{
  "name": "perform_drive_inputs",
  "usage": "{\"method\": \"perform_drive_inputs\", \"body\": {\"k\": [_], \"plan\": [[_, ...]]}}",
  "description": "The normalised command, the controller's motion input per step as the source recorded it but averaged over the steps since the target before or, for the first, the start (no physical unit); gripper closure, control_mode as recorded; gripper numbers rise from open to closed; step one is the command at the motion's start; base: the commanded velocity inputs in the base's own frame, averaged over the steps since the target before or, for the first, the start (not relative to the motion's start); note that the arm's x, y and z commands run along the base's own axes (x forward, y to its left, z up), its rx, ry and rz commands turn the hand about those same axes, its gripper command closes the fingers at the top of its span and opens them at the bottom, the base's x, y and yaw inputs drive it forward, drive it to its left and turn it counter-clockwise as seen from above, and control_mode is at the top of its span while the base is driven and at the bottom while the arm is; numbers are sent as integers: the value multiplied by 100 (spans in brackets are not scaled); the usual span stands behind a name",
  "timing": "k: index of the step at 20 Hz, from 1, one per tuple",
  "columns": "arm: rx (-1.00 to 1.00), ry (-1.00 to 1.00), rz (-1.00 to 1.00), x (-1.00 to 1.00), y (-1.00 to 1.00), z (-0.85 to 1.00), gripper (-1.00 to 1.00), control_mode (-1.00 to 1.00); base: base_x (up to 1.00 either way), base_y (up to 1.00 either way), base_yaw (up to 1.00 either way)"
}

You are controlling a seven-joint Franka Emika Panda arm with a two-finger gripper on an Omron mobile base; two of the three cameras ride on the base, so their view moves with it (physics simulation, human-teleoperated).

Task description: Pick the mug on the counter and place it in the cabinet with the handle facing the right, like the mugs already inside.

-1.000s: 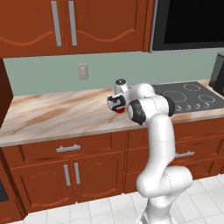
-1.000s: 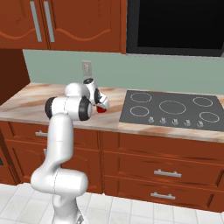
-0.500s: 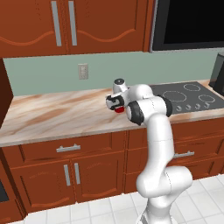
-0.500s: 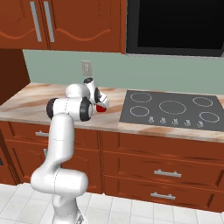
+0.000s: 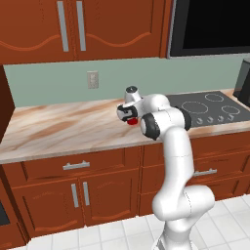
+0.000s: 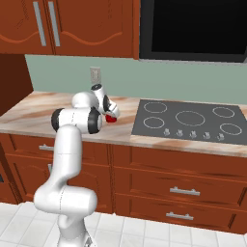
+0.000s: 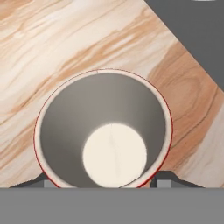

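Counter and the mug above it
The gripper held the red mug (image 6: 112,117) just above the marbled counter beside the black cooktop (image 6: 190,120).

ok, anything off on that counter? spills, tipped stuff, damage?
Nothing stands out. The red mug is empty and held just above the counter, beside the cooktop, with the tool straddling its rim.

Red mug (image 7: 103,131) held just above counter (image 7: 65,48)

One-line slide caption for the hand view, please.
Looking straight down into the red mug held just above the marbled counter, one fingertip on each side of it.
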Motion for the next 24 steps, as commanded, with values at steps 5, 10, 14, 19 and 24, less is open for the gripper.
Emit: {"method": "perform_drive_inputs", "body": {"k": [5,10,14,19,24], "plan": [[0,0,0,0,0,0,100,-100,0,0,0],[0,-1,0,-3,0,0,100,-100,0,0,0],[0,-7,0,-27,1,0,100,-100,0,0,0],[0,-10,0,-39,0,2,100,-100,0,0,0],[0,-10,4,-46,0,4,100,-100,0,0,0]]}}
